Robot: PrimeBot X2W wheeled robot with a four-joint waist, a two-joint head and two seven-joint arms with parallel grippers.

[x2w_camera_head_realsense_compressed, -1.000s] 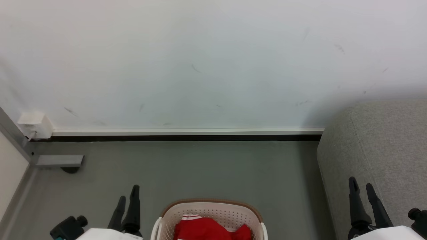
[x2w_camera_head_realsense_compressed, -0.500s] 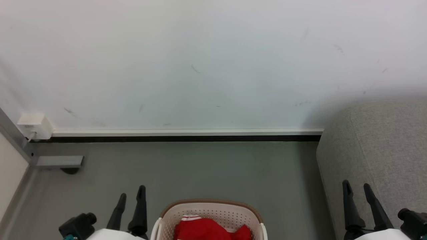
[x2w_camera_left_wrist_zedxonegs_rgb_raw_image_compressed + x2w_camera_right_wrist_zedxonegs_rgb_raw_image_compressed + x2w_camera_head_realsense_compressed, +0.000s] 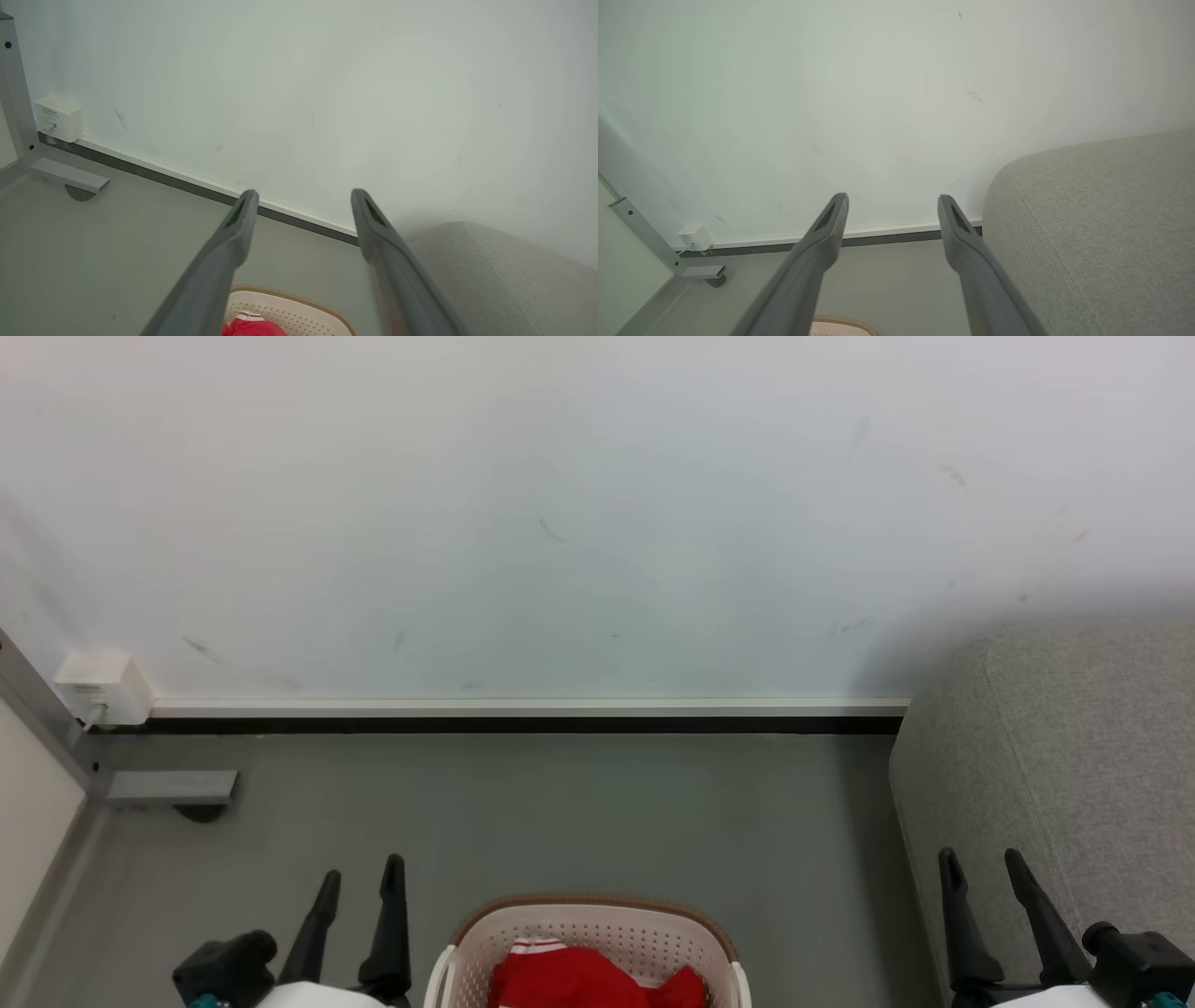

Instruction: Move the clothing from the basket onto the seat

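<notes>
The cream basket point(image 3: 653, 933) with its brown rim sits on the floor at the bottom centre of the head view, cut off by the frame edge. Red clothing point(image 3: 579, 980) with white striped trim lies inside it. My left gripper point(image 3: 361, 873) stands open just left of the basket, nothing between its fingers. My right gripper point(image 3: 980, 857) is open in front of the grey sofa point(image 3: 1074, 747), apart from the basket. In the left wrist view the gripper point(image 3: 302, 193) is above the basket point(image 3: 299, 310) and clothing point(image 3: 252, 326). The right wrist view shows my gripper point(image 3: 892, 198) beside the sofa point(image 3: 1101, 219).
A white wall with a baseboard point(image 3: 523, 709) runs across the back. A grey metal frame leg and foot point(image 3: 168, 789) and a white wall box point(image 3: 103, 686) stand at the left. Grey floor point(image 3: 560, 803) stretches between the basket and the wall.
The left gripper's fingers have spread somewhat wider and shifted slightly right. The right gripper has moved left and down a little. The basket and clothing have not moved.
</notes>
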